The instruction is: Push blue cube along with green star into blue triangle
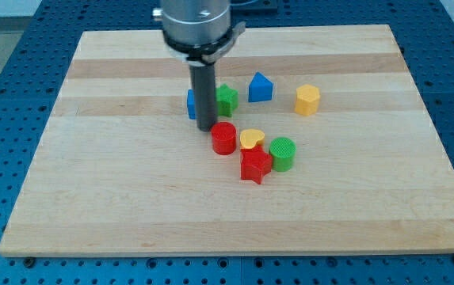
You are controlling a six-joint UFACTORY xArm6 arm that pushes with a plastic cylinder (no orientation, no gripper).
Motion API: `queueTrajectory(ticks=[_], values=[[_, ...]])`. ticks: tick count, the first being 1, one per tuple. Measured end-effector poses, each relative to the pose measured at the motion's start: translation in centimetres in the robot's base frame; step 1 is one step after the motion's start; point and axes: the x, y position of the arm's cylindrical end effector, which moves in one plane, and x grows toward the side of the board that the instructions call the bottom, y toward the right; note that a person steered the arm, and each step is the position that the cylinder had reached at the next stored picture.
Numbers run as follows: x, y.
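Nearest the view's bottom is the red star (255,165), sitting in a tight cluster on the wooden board (116,198). Going left to right: blue cube (192,104) is mostly hidden behind the dark rod, only its left part showing; my tip (207,128) sits at the cube's front edge, just toward the view's bottom of it, looks like touching but can't confirm contact. No jaws on this tool, just a plain rod, holding nothing. Green star (227,99) is right against the rod's right side, apparently touching the blue cube behind it. Red cylinder (223,138) lies just below-right of my tip, close but apart. Yellow heart (251,140) is beside the red cylinder, touching the red star's top. Blue triangle (260,87) stands just right of the green star and slightly toward the view's top, small gap between them. Green cylinder (282,153) touches or nearly touches the red star's right side. Yellow hexagon-ish block (307,100) is furthest right, well apart from the blue triangle.
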Motion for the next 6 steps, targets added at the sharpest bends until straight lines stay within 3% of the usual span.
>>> queueTrajectory(ticks=[2,4,5,6], values=[[-2.3,-4.7],[-4.7,1.7],[-5.2,1.6],[-3.1,2.2]])
